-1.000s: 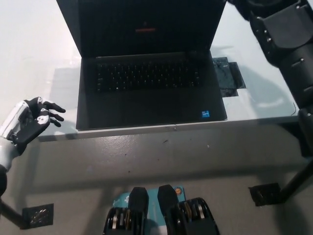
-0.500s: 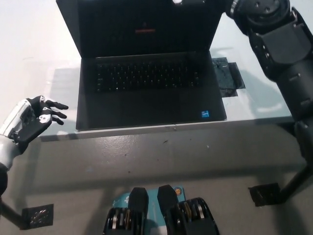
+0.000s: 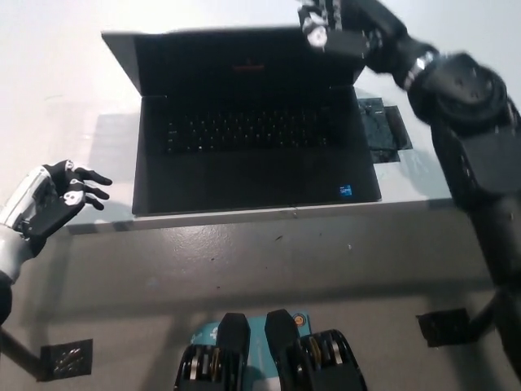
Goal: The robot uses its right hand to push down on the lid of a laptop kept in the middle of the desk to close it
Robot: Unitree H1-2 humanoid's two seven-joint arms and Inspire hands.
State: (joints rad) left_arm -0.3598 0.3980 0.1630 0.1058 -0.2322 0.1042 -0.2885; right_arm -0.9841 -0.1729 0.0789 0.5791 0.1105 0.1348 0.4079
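A black laptop sits open in the middle of the white desk, its keyboard facing me. Its lid leans forward over the keys, with a dark screen and a small red mark. My black right hand rests on the lid's top edge near the right corner, fingers spread against it, holding nothing. The black right arm reaches in from the right. My white left hand hovers open at the lower left, off the desk's front edge.
A small dark pad lies on the desk just right of the laptop. The desk's front edge runs below the laptop, with grey floor beyond. A black desk leg foot stands at the lower right.
The right hand has come into view at the lid's top edge and the lid has tipped forward and lower. The left hand has stayed in place.
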